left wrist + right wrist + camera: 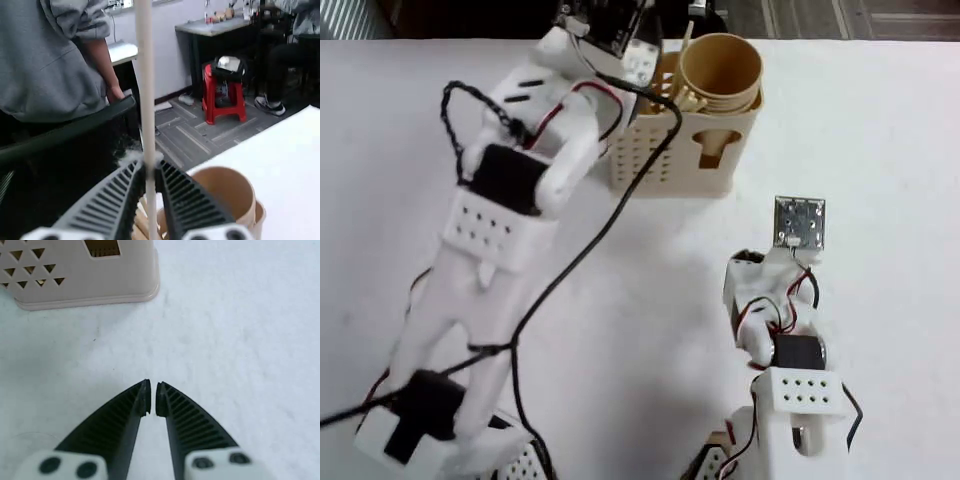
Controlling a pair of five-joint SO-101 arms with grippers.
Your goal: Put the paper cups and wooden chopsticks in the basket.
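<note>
Soft, even light floods the white table (880, 130), which glares almost featureless in the high view, with only pale shadows close under the arms. Ahead of the right gripper (152, 397), a soft shadow hugs the foot of the basket (100, 287). The wooden chopstick (145, 75) pinched in the left gripper (150, 170) gleams pale against the dimmer room beyond it.

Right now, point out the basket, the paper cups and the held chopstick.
basket (740, 160): high view, front wall beside the cutout.
paper cups (720, 68): high view, inside of the top cup.
chopstick (145, 75): left wrist view, upper shaft.
</note>
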